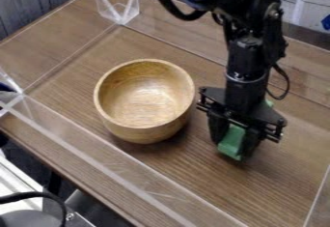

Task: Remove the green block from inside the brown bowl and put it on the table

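So your black metal tool (240,134) has the bright green rectangular block (233,142) gripped between its fingers, low over the brown wood-grain worktop (168,178), right of the round light-brown wooden bowl (145,100). You've got bare wood toward the near edge, and the clear acrylic wall (96,158) runs past the bowl's other side.

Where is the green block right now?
In the camera view, the green block is between the fingers of the gripper, low over the table, just right of the brown bowl.
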{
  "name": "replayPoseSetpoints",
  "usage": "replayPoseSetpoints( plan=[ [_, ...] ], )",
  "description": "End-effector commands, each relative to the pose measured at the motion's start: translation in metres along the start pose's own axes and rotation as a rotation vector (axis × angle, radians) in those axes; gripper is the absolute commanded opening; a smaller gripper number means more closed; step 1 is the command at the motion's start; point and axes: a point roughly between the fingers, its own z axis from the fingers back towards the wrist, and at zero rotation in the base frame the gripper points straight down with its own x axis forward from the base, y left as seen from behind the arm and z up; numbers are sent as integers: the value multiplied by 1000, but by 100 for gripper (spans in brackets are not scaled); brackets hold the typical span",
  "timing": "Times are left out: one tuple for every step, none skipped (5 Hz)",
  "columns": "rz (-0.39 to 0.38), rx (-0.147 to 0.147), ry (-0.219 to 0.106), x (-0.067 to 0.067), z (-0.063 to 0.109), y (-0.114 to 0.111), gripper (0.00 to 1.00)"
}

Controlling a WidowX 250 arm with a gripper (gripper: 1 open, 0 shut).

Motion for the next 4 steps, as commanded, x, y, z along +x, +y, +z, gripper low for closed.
replayPoseSetpoints(
  plan=[
    [-11,-40,-67,9,22,-1,0],
    [-17,-69,-81,7,33,1,0],
    [-45,-94,-63,0,57,5,0],
    [-69,-109,-17,-5,46,1,100]
  ],
)
